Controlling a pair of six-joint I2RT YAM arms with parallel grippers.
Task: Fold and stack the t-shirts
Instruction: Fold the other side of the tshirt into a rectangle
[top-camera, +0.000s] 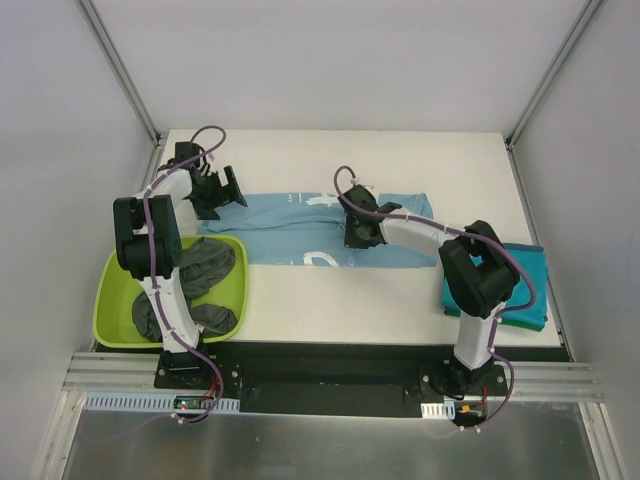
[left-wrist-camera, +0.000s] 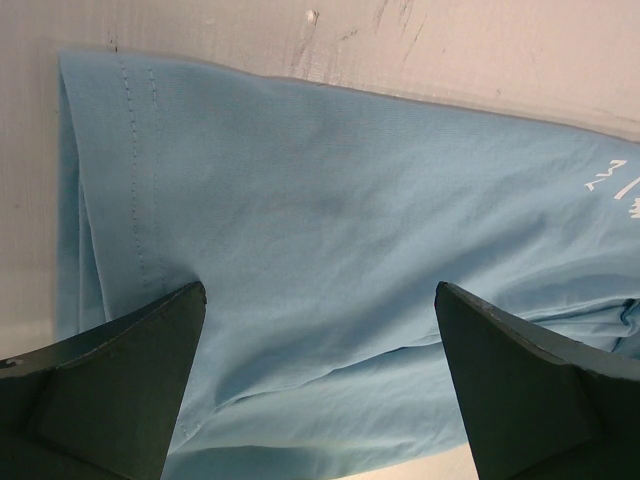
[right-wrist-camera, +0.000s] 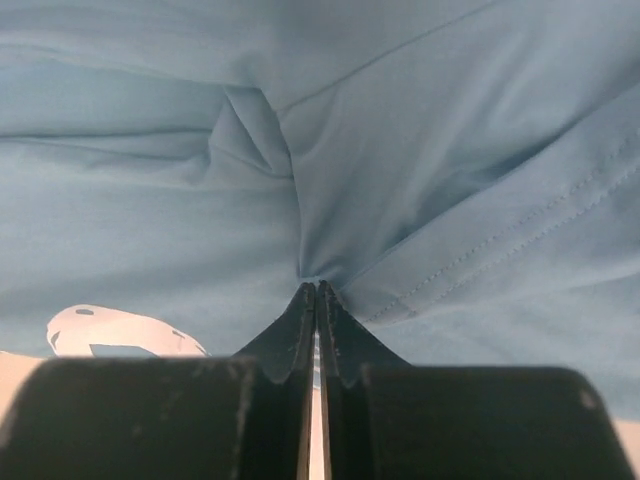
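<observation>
The light blue t-shirt (top-camera: 290, 228) with white printed marks lies folded into a long strip across the middle of the table. My left gripper (top-camera: 222, 192) is open above its left end, and the cloth (left-wrist-camera: 330, 250) lies under the spread fingers (left-wrist-camera: 130, 380). My right gripper (top-camera: 358, 234) is shut on a pinch of the light blue shirt (right-wrist-camera: 400, 180) near its right half. A folded teal t-shirt (top-camera: 525, 285) lies at the right edge. Dark grey t-shirts (top-camera: 200, 275) lie bunched in the tub.
The lime-green plastic tub (top-camera: 112, 300) stands at the front left beside the left arm's base. The white table (top-camera: 340, 300) ends at walls at the back and sides.
</observation>
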